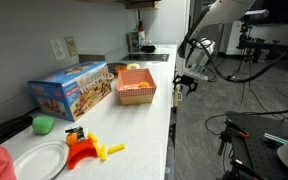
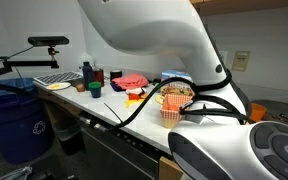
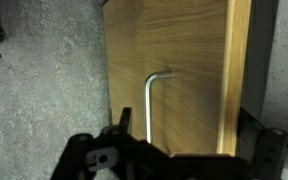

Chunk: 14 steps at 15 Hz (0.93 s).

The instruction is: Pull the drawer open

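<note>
In the wrist view the drawer front [image 3: 189, 70] fills the middle: a wood-toned panel with a thin metal bar handle [image 3: 149, 105] running down it. My gripper [image 3: 184, 140] is open, with one dark finger to the left of the handle and the other near the panel's right edge. The handle's lower end runs down between them, close to the left finger. In an exterior view my gripper [image 1: 182, 82] hangs at the front of the white counter [image 1: 154, 120], just below its edge. In the view from behind, the gripper is out of the picture and part of the drawer shows at the bottom.
On the counter are an orange woven basket [image 1: 136, 86], a colourful toy box [image 1: 74, 90], a green cup [image 1: 44, 124], a white plate [image 1: 39, 160] and an orange toy [image 1: 82, 150]. A blue bin [image 2: 19, 120] stands by the counter. Cables lie on the grey floor [image 1: 234, 110].
</note>
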Each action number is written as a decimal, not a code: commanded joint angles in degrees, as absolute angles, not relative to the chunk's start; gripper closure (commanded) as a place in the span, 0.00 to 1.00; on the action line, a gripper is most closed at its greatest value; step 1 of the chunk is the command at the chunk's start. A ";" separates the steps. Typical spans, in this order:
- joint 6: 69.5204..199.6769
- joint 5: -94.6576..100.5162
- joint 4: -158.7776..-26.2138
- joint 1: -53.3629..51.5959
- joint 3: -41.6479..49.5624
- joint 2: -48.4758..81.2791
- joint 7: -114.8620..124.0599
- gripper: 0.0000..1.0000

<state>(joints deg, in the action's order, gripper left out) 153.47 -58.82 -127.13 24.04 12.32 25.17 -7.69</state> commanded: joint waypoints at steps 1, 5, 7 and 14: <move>156.32 -55.71 -129.13 22.75 14.75 23.87 -6.36 0.00; 158.34 -50.11 -128.81 22.14 17.03 25.03 -1.62 0.00; 158.68 -46.26 -128.79 21.85 18.32 25.46 1.53 0.00; 157.79 -29.45 -130.08 19.31 24.30 26.79 18.54 0.00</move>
<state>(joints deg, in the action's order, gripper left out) 157.22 -35.99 -129.16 21.49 20.79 25.45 11.15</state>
